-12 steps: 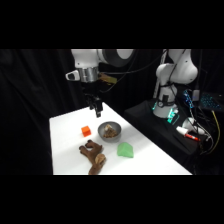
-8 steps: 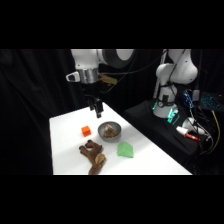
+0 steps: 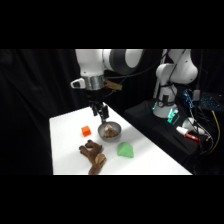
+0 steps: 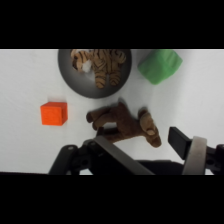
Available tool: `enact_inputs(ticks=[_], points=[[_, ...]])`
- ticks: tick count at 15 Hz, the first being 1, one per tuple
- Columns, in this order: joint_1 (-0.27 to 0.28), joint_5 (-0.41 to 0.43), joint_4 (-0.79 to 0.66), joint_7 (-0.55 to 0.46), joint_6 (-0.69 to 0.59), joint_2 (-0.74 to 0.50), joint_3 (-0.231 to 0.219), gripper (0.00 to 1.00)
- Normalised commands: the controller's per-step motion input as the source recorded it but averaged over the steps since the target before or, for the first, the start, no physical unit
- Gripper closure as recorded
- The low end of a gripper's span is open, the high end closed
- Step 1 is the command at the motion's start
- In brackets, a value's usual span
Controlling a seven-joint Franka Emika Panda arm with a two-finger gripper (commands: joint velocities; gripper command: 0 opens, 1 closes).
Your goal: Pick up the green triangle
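Note:
The green triangle (image 3: 125,150) lies flat on the white table (image 3: 65,150), just in front of and to the right of the grey bowl (image 3: 102,133). My gripper (image 3: 101,112) hangs above the table behind the bowl, well away from the triangle. Its fingers are open and hold nothing. In the wrist view the green triangle (image 4: 159,65) sits at the top right, next to the bowl (image 4: 67,75). There my gripper (image 4: 138,136) hovers over a brown plush toy (image 4: 122,122).
A striped tiger toy (image 3: 111,130) lies in the bowl. A small orange cube (image 3: 86,131) sits left of the bowl. The brown plush toy (image 3: 92,156) lies near the table's front. The arm's base and cables (image 3: 190,127) stand at the right.
The gripper has moved a little to the right and lower, toward the bowl. The objects on the table have not moved.

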Motion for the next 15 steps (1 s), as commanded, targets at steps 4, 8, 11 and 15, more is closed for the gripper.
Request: enact_inputs(ticks=[4,8,11,15], points=[[0.100,0.065,-0.35,0.06,0.32,-0.17,0.082,0.00],[0.064,0.095,-0.34,0.01,0.34,-0.13,0.058,0.00],[0.026,0.134,-0.30,-0.05,0.38,-0.05,0.042,0.00],[0.003,0.189,-0.24,-0.11,0.42,0.05,0.052,0.00]])
